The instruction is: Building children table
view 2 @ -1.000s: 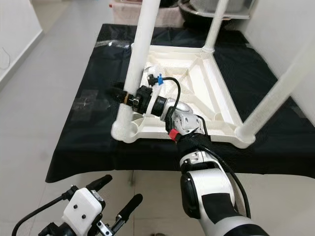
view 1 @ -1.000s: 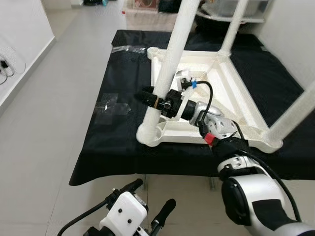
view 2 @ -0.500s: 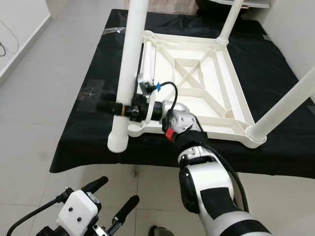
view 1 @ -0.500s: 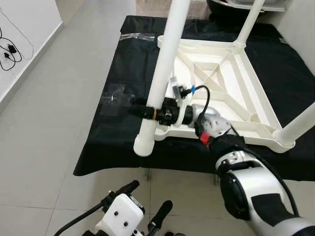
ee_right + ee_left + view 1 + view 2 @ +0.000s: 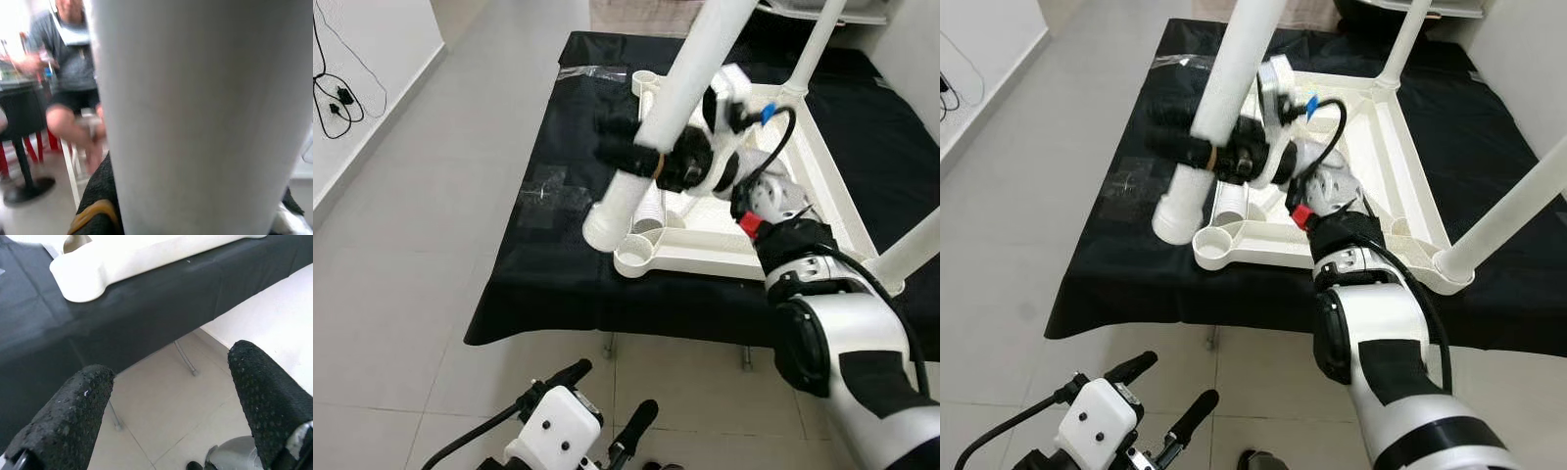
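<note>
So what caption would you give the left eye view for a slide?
Right gripper holds a white table leg tilted above the upturned tabletop's open corner socket, on black cloth.

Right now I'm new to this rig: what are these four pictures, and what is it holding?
A humanoid robot with two arms. The two wide pictures come from its head, looking down. Its right gripper is shut on a white leg, lifted clear of its socket in the upturned tabletop, which lies on a black cloth. The right wrist picture shows that leg up close, with a person sitting behind. The left wrist picture looks along the open, idle left gripper, at about table-top height.
</note>
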